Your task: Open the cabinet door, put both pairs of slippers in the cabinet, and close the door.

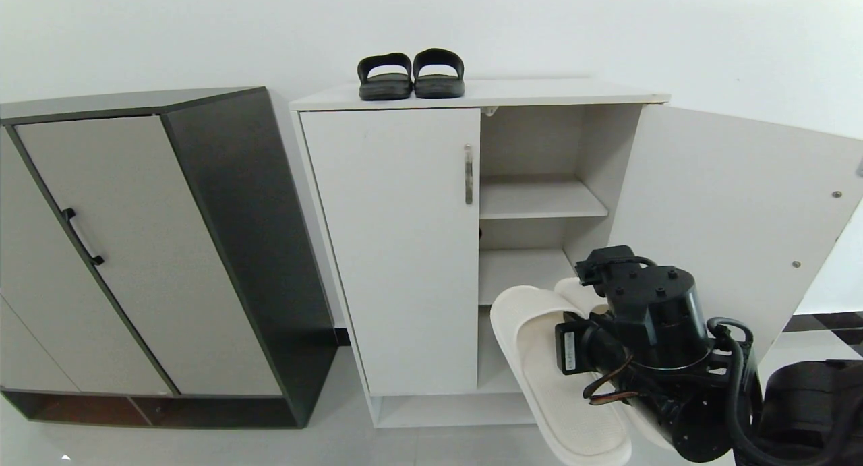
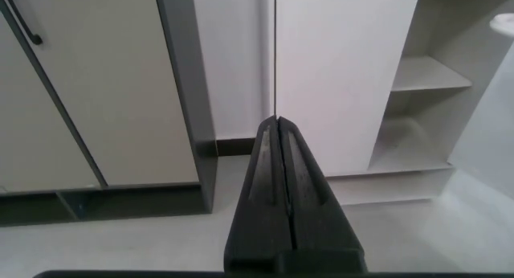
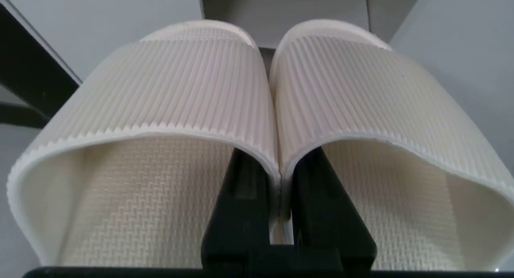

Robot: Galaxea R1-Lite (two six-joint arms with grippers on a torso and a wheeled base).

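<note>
The white slippers (image 1: pixel 553 358) are held as a pair in the right hand (image 3: pixel 277 222). Their two inner side walls are pinched together between its fingers, so the hand is closed narrowly on them. The pair is carried in front of the open right half of the white cabinet (image 1: pixel 391 250), whose right door (image 1: pixel 728 216) is swung wide. The long axis of the pair is judged to run from the hand towards the opening, with the far ends level with the front edge of the middle shelf (image 1: pixel 522 267). Whether that edge has been crossed cannot be told. A forward push along this axis is therefore what the placing turns on, and the right arm is the nearer one.

The left hand (image 2: pixel 287 190) is pressed shut on nothing, low before the closed left door. The black slippers (image 1: pixel 411 75) are set side by side on the cabinet top (image 1: pixel 539 92), left of its middle and near its front edge, well above both hands.
</note>
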